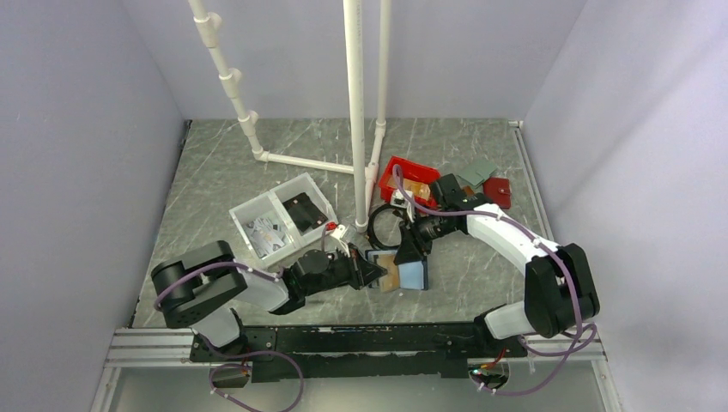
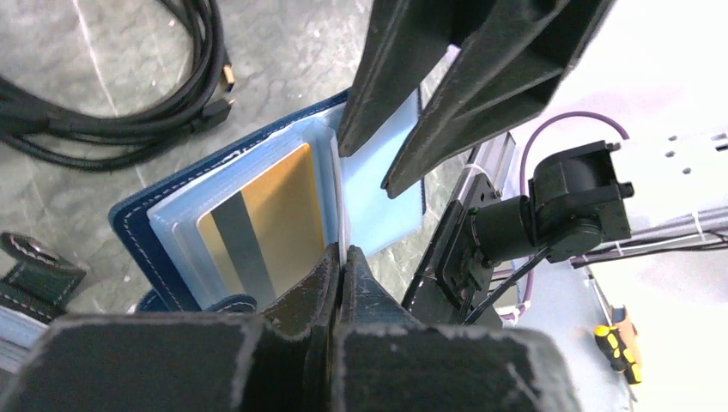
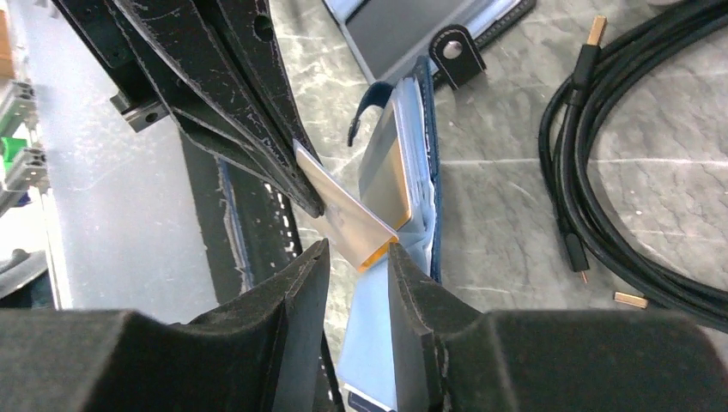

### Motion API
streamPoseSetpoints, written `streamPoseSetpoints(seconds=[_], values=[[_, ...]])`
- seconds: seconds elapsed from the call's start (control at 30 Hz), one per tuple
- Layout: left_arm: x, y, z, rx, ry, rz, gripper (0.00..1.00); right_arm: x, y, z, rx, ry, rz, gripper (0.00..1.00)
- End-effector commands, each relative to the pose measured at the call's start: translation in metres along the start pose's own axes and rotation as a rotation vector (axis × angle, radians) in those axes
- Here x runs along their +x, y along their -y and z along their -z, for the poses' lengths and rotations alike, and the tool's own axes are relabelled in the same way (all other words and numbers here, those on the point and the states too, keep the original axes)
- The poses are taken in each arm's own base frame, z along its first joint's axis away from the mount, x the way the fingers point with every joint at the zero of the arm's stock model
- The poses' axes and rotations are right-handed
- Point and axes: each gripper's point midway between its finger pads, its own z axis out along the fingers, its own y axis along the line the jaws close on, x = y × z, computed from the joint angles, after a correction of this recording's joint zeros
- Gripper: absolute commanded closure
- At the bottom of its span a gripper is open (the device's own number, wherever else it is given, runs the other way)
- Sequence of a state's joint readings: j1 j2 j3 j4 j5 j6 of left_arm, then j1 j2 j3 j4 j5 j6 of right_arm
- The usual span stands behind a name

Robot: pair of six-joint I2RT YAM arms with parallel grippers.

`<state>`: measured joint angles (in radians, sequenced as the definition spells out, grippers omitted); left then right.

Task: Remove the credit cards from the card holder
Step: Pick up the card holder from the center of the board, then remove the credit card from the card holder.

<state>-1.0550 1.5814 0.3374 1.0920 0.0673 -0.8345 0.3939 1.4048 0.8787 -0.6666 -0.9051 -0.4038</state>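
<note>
The navy card holder [image 1: 414,275] lies open on the table between both arms, its light-blue sleeves fanned up [image 2: 129,225] [image 3: 432,172]. A gold-orange credit card [image 2: 275,219] with a dark stripe sits in one sleeve. My left gripper [image 1: 372,271] [image 2: 343,257] is shut on the thin edge of a raised sleeve. That sleeve's orange-edged credit card [image 3: 348,221] pokes its corner between the fingertips of my right gripper [image 3: 356,253] [image 1: 410,249]. The right gripper stands open around that corner, with a gap on the left side.
A coiled black cable [image 1: 386,225] [image 3: 618,197] lies just behind the holder. A white two-part bin [image 1: 279,221] stands at the left, a red tray [image 1: 410,178] and a dark red wallet [image 1: 497,192] at the back right. White pipes [image 1: 356,112] rise behind. A grey-panelled folio [image 3: 403,26] lies nearby.
</note>
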Motion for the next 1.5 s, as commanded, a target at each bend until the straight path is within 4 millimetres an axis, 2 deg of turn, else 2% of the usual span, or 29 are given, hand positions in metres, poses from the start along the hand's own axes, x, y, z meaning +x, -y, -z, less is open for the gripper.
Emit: streamPoseSetpoints(seconds=[0.0, 0.3, 0.6, 0.97, 1.1, 1.37, 1.47], values=[[-0.037, 0.045, 0.006, 0.163, 0.122, -0.142, 1.00, -0.022, -0.023, 0.013, -0.101, 0.085, 0.051, 0.66], [-0.054, 0.062, 0.019, 0.193, 0.162, -0.215, 1.00, -0.028, -0.031, 0.025, -0.156, 0.132, 0.044, 0.66], [-0.064, 0.079, 0.025, 0.250, 0.194, -0.229, 1.00, -0.030, -0.045, 0.029, -0.233, 0.149, 0.057, 0.66], [-0.071, 0.100, 0.025, 0.338, 0.211, -0.236, 1.00, -0.034, -0.067, 0.037, -0.327, 0.186, 0.099, 0.68], [-0.073, 0.105, 0.026, 0.363, 0.224, -0.232, 1.00, -0.034, -0.069, 0.037, -0.337, 0.188, 0.100, 0.68], [-0.073, 0.102, 0.016, 0.344, 0.220, -0.189, 1.00, -0.035, -0.075, 0.039, -0.361, 0.202, 0.111, 0.69], [-0.072, 0.098, 0.010, 0.311, 0.212, -0.178, 1.00, -0.035, -0.075, 0.039, -0.362, 0.201, 0.107, 0.73]])
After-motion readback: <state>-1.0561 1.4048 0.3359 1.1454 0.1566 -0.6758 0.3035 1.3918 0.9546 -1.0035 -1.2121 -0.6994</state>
